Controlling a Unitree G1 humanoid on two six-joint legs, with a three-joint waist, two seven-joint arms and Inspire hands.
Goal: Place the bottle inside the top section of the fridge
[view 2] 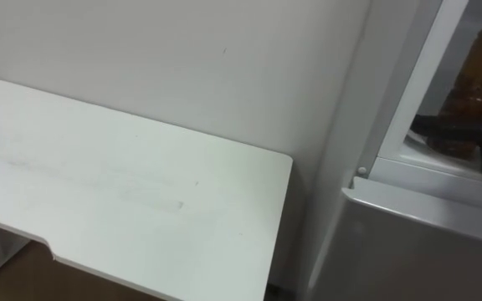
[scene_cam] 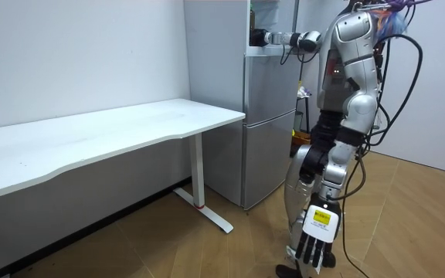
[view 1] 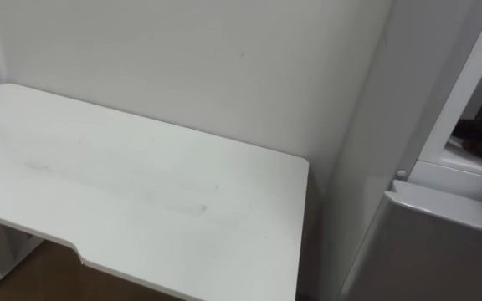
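Bottle (view 2: 475, 75) inside upper fridge (view 2: 425, 170), right hand (view 2: 446, 127) open beside it; left hand (scene_cam: 315, 247) hangs slack-fingered.

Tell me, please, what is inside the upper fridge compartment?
A bottle of brown liquid is there, the right hand open beside its lower part. The fridge's white frame hides the rest of the compartment.
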